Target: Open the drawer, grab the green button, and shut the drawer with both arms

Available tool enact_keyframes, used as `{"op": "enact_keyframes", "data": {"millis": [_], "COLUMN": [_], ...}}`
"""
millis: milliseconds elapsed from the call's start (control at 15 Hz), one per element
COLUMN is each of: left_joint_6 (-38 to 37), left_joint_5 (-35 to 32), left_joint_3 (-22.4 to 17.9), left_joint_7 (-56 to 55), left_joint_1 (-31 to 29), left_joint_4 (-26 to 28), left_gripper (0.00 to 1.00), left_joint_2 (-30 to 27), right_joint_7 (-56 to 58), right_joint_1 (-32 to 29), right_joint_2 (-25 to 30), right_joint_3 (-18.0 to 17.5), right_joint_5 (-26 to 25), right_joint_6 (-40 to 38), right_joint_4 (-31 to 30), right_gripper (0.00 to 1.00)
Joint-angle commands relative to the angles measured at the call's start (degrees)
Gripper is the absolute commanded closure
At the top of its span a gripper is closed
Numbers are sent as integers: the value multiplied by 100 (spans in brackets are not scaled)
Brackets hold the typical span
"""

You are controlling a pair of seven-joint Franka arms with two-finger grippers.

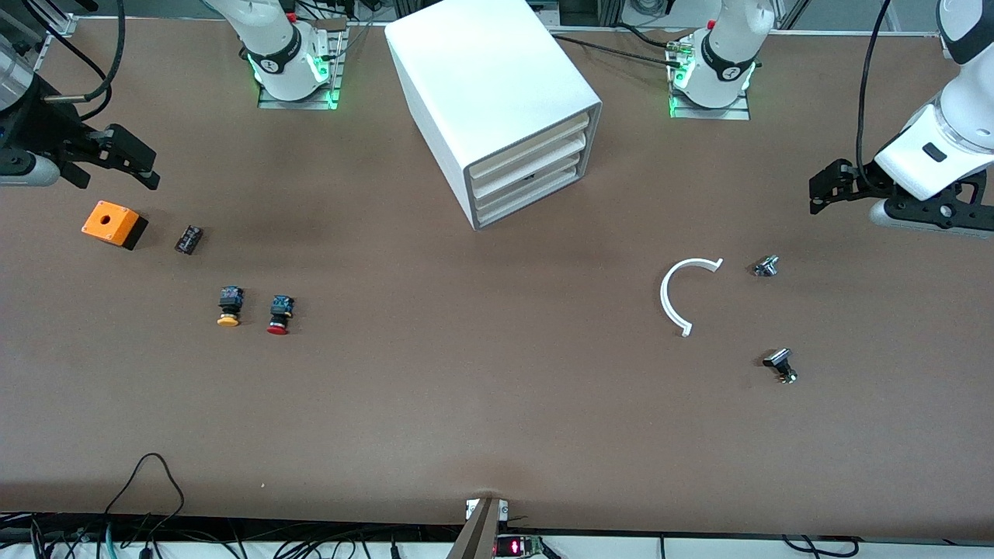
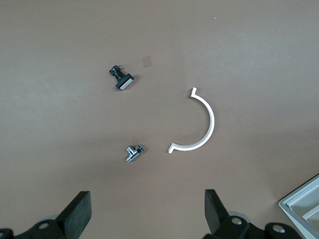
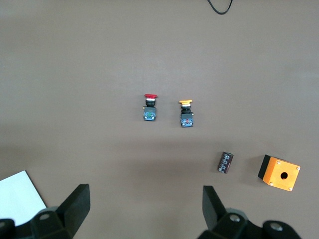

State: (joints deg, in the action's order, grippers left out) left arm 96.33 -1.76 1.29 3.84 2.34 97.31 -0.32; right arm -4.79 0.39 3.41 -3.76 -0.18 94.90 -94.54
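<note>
Cabinet: a big white box cabinet (image 1: 497, 93) stands near the worktop's robot-side edge, midway between the 2 arm bases, turned at an angle.
Drawers: 4 cream-faced drawers stacked; the lowermost drawer (image 1: 536, 199) sits flush and closed like the 3 above it.
Green button: not visible anywhere on the worktop; all 4 drawers are shut, so their contents cannot be seen.
Left gripper: the left gripper (image 1: 821, 188) hangs in the air near the edge at the left arm's end, fingers (image 2: 77, 213) spread wide, holding nothing.
Right gripper: the right gripper (image 1: 128, 159) hangs over the edge at the right arm's end, high above the worktop, fingers (image 3: 75, 204) spread wide, empty.
Right arm's end: orange box with a round hole (image 1: 113, 223), a small black cylinder (image 1: 189, 238) beside it, then a yellow-capped button (image 1: 230, 306) and a red-capped button (image 1: 279, 314) side by side, nearer the camera.
Left arm's end: a white half-ring (image 1: 682, 292) lies flat, with a small metal part (image 1: 766, 266) beside it and a black-and-silver part (image 1: 780, 365) nearer the camera.
Open room: the broad middle of the brown worktop (image 1: 466, 373), from the drawer faces to the camera-side edge, is bare.
</note>
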Motion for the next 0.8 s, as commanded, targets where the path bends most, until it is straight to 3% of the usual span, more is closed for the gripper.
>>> {"op": "enact_keyframes", "data": {"millis": [0, 733], "left_joint_6": [-210, -246], "left_joint_5": [97, 97], "left_joint_3": [-15, -15], "left_joint_7": [-15, -23], "left_joint_1": [12, 12], "left_joint_4": [-177, -177], "left_gripper": [0, 0], "left_joint_2": [67, 67], "right_joint_7": [-92, 22], "right_joint_1": [-48, -30], "right_joint_2": [11, -112], "right_joint_3": [-46, -55], "right_joint_5": [9, -44], "right_joint_6": [-112, -130], "right_joint_4": [50, 32], "right_gripper": [0, 0]}}
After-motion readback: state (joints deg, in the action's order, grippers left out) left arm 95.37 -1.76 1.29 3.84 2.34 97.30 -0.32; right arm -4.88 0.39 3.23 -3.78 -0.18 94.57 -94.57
